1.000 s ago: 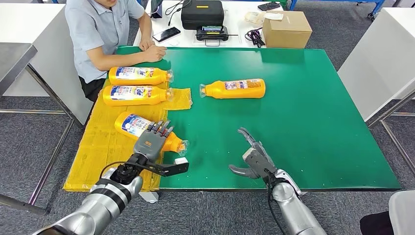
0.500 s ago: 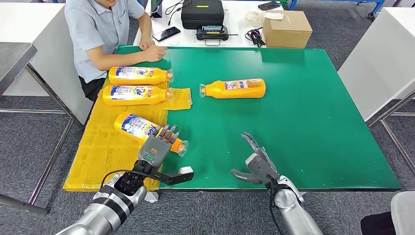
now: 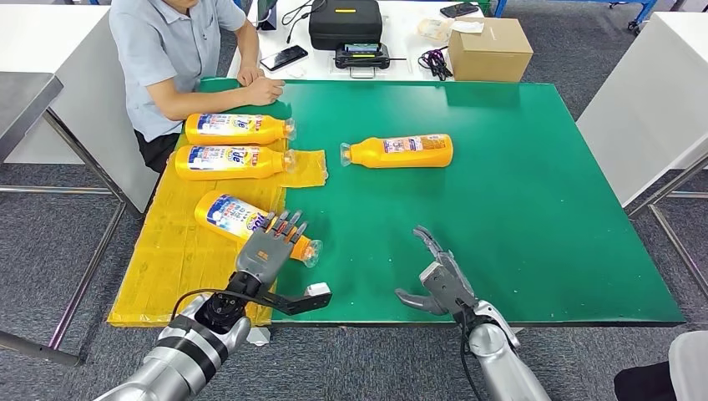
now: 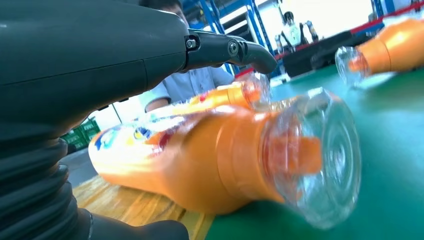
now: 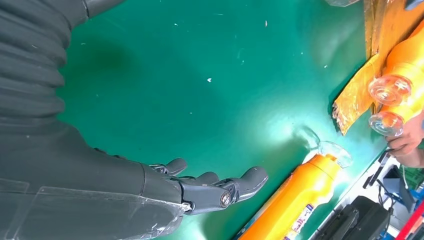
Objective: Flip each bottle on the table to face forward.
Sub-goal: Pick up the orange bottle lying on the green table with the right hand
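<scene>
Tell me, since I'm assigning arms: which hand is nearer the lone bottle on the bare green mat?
Right. The right hand sits nearly straight in front of the lone bottle; the left hand is off to its left, over another bottle.

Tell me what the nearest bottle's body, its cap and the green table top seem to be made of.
Bottle body: probably glossy orange plastic, showing soft highlights.
Cap: clear hard plastic; an orange spout shows through.
Table top: seemingly a smooth green mat or coating, faintly reflecting light; exact material unclear.

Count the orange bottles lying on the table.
4. Two orange plastic bottles lie side by side near the seated person, one lies under the left robot hand at, one alone on the green mat. None seem hidden.
</scene>
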### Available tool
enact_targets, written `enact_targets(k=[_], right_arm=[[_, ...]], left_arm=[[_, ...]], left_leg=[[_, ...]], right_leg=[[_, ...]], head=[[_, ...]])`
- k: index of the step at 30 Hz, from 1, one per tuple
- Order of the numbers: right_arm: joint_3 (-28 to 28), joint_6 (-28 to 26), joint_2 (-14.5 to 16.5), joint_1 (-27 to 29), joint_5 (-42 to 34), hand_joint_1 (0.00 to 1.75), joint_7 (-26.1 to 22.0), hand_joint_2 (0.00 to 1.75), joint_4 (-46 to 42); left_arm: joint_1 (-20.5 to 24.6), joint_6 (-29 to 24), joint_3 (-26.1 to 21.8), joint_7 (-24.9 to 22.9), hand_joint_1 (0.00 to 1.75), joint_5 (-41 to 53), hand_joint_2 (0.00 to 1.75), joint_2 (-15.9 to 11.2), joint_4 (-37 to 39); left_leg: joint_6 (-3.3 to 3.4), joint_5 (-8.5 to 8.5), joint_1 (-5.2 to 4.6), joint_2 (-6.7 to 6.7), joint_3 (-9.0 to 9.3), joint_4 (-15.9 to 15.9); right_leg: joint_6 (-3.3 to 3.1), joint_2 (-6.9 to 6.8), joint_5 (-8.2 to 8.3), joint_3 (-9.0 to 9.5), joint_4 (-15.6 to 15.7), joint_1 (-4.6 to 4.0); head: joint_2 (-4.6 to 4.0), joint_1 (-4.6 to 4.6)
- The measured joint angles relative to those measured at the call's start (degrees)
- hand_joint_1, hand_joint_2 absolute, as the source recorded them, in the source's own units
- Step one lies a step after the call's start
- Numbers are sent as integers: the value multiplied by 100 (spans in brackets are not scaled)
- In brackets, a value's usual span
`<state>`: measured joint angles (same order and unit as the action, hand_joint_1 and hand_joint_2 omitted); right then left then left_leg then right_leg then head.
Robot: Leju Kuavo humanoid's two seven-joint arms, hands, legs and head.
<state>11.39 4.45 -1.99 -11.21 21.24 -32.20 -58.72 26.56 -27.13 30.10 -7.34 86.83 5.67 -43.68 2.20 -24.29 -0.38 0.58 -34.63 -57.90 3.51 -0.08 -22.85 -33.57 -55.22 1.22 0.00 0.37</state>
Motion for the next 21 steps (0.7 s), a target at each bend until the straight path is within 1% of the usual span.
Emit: enact_targets(k=[7,9,12,15,18,21], right_arm=[[-102,-16,1,143,-18,0,-9,175,-91],[-156,11,21,212,-191,0,-80,175,-180],[-375,52,147,422,-715,0,-203,175,-569],[-638,2,297,610,-1072,0,-125,175,-1041],[-822,-53,397,706,-1224,0,-43,175,-1306],[-883,-213,463,730,-1188,0,-69,175,-1394]], left_arm=[[-273,-158,4,4,0,28,175,-22,-445],[-402,-276,5,93,0,-2,175,-23,-643],[-764,-491,65,388,0,-245,175,4,-1160],[-1156,-696,237,779,0,-826,175,51,-1740],[-1418,-943,385,1161,0,-1553,175,100,-2129],[-1525,-1202,420,1545,0,-2259,175,175,-2274]], left_leg=[[0,-1,-1,0,-6,0],[0,-1,-1,0,-7,0],[0,-3,-1,0,-11,0],[0,-5,-1,-1,-23,0],[1,-6,-1,-1,-29,0],[1,-5,-1,-2,-28,0]], right_leg=[[0,0,0,-7,0,1],[0,0,0,-7,0,1],[0,0,-1,-12,0,1],[0,1,-2,-26,1,1],[-1,0,-2,-31,1,1],[-1,1,-1,-30,2,1]], head=[[0,0],[0,0],[0,0],[0,-1],[0,0],[0,0]])
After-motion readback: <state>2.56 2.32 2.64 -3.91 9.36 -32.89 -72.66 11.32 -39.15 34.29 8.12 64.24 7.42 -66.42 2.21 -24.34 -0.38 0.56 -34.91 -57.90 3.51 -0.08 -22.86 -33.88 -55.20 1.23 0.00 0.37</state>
